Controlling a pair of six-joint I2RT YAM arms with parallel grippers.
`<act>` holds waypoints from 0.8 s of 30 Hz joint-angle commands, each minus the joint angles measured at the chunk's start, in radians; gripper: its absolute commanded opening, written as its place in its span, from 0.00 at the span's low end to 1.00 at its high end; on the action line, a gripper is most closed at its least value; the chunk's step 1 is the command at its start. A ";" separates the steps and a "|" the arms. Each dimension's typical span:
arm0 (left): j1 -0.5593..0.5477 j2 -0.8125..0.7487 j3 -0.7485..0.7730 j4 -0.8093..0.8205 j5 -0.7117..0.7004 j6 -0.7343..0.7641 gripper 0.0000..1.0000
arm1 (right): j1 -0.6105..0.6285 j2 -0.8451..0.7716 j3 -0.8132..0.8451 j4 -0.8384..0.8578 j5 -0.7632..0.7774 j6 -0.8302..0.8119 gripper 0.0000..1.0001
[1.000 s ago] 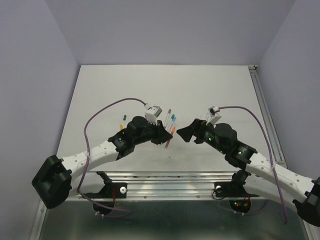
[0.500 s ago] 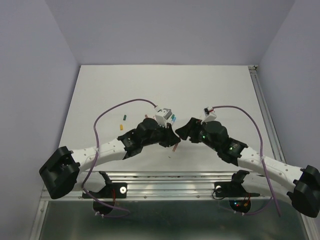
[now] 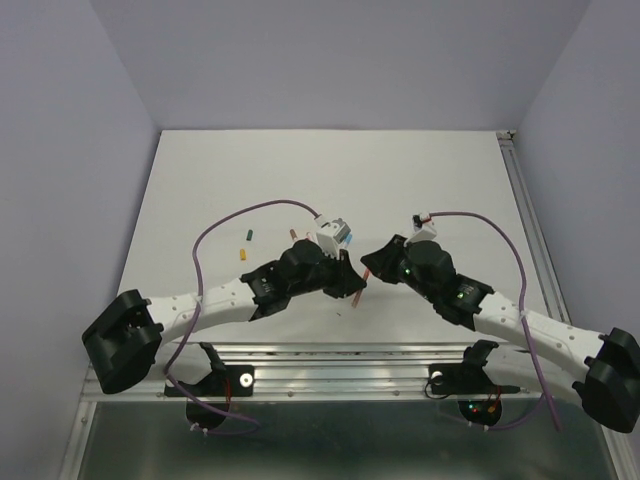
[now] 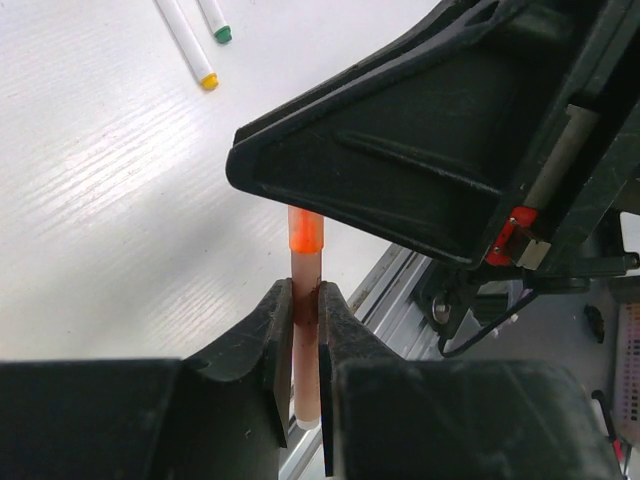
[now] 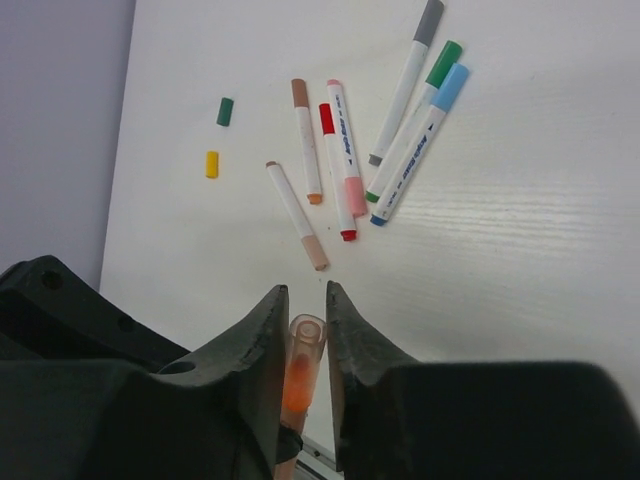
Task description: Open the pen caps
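Orange pen (image 4: 305,240) in left gripper (image 4: 306,300) and right gripper (image 5: 304,312), nose to nose.

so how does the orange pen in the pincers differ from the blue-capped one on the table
The orange-ended slim pen is raised, gripped by the left pincer and right pincer; the white blue-capped pen lies flat on the white table, untouched. The orange-ended pen's barrel looks pinkish, the blue-capped pen's white with print. Both are markers.

1. The left gripper (image 4: 306,300) has carried the orange pen (image 4: 305,235) rightward, closing the gap to the right gripper (image 5: 305,300).
2. The right gripper's fingers (image 5: 268,330) now flank the pen's end.
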 commanded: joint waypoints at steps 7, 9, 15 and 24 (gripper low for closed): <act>-0.059 -0.045 0.042 -0.024 -0.056 -0.060 0.00 | 0.005 0.018 0.077 -0.044 0.118 0.047 0.01; -0.082 -0.051 0.038 -0.067 -0.093 -0.097 0.00 | 0.004 0.007 0.080 -0.061 0.156 0.066 0.01; -0.224 -0.057 -0.016 -0.123 -0.174 -0.200 0.00 | 0.004 0.033 0.203 -0.278 0.544 0.186 0.01; -0.500 -0.100 -0.068 -0.186 -0.297 -0.366 0.00 | -0.143 0.136 0.429 -0.320 0.624 0.117 0.01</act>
